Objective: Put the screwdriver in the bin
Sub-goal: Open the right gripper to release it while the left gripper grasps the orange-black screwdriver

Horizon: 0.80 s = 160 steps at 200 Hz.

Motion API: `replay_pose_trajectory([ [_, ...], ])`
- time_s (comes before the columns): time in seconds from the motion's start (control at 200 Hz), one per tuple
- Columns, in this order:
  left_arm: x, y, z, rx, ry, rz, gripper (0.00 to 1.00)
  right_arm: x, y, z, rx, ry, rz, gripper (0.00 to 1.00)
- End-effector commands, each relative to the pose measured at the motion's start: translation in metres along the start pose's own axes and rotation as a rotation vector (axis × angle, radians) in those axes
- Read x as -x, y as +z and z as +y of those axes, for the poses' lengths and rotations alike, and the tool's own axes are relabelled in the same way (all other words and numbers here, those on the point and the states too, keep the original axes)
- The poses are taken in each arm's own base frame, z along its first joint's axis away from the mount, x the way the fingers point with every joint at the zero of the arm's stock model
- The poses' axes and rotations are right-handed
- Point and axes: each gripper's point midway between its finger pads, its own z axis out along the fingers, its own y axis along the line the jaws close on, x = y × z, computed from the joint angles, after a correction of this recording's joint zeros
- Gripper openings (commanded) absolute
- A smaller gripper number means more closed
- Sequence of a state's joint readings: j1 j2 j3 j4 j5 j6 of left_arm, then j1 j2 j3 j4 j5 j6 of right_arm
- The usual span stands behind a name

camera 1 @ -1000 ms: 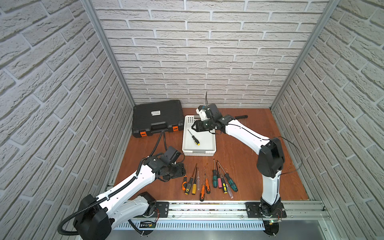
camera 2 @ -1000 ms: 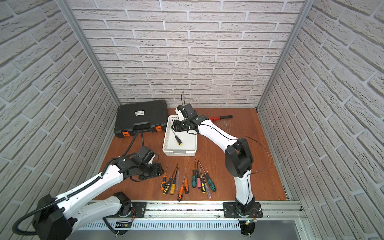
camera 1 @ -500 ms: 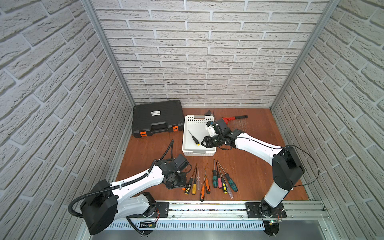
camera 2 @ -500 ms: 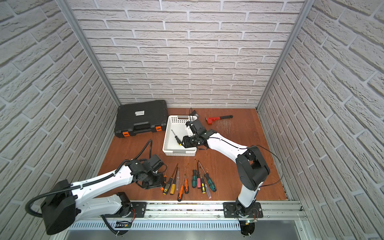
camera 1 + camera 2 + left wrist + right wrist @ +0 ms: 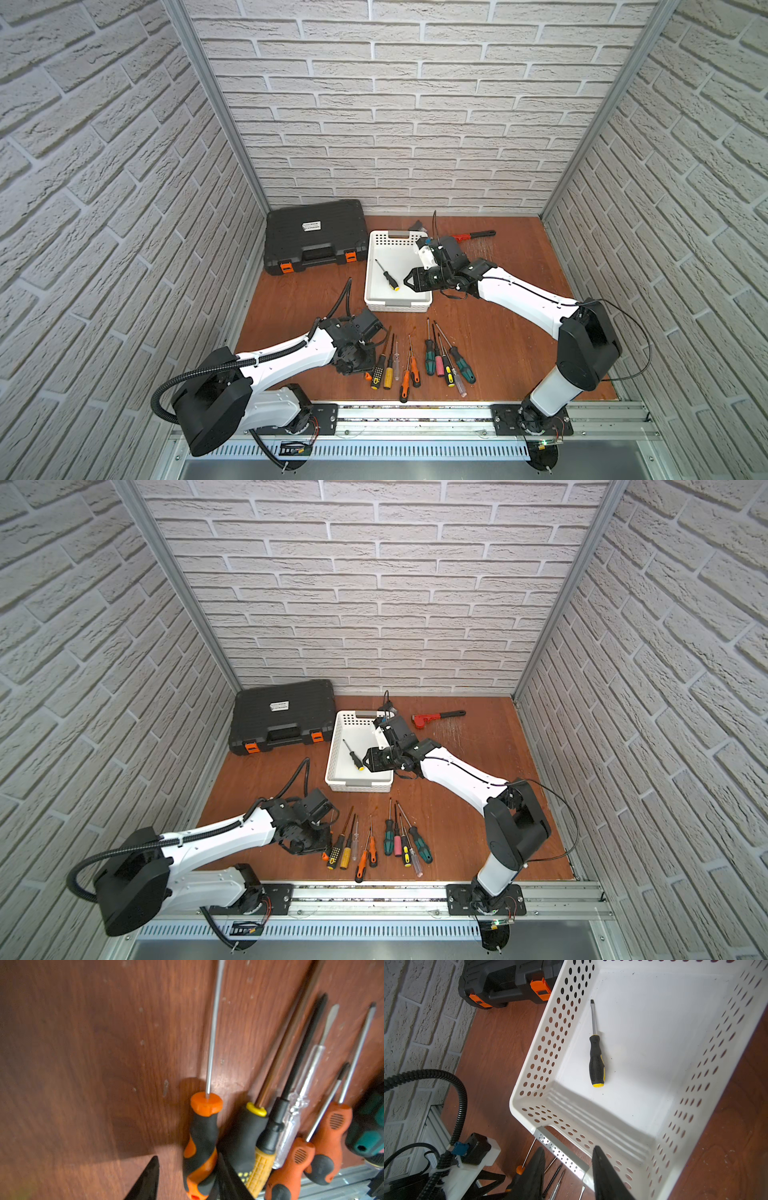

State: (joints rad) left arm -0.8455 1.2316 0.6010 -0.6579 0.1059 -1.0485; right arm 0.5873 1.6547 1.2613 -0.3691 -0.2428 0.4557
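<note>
As your left gripper (image 5: 187,1156) straddles the orange-and-black rubber-handled screwdriver (image 5: 204,1124) on the brown wooden table (image 5: 83,1064), jaws apart (not clamped), your right gripper (image 5: 568,1148) hangs parted and empty over the white perforated plastic bin (image 5: 529,1076), where a black-and-yellow screwdriver (image 5: 596,1061) lies.

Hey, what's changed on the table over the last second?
The left end effector moved to the row of loose screwdrivers and now straddles the orange-and-black-handled screwdriver, not yet lifted. The right end effector, open and empty, drew back from the far end of the white perforated plastic bin toward its near end. The black-and-yellow screwdriver in the bin, black tool case and red wrench stayed put.
</note>
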Motion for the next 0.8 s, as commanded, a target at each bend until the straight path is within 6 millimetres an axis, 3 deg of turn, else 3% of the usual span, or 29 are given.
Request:
replay_pose_trajectory([
  [0.0,-0.002,0.01,0.019,0.082,0.005,-0.003,0.45,0.002,-0.005,0.005,0.012,-0.009,-0.034,0.39],
  [0.23,-0.003,0.02,0.021,0.121,0.015,0.029,0.39,-0.003,0.007,0.008,0.057,0.018,-0.012,0.38],
  [0.425,-0.008,0.016,0.032,0.157,-0.017,0.028,0.13,-0.003,0.005,0.009,0.059,0.012,-0.016,0.38],
  [0.515,-0.006,0.001,0.04,0.179,-0.035,-0.013,0.05,-0.001,0.002,0.01,0.06,0.008,-0.026,0.37],
  [0.71,0.004,-0.047,0.058,0.199,-0.108,-0.097,0.04,0.007,-0.007,0.01,0.041,-0.003,-0.06,0.34],
  [0.795,0.018,-0.075,0.059,0.168,-0.107,-0.15,0.04,0.015,-0.014,0.011,0.031,-0.011,-0.098,0.34],
])
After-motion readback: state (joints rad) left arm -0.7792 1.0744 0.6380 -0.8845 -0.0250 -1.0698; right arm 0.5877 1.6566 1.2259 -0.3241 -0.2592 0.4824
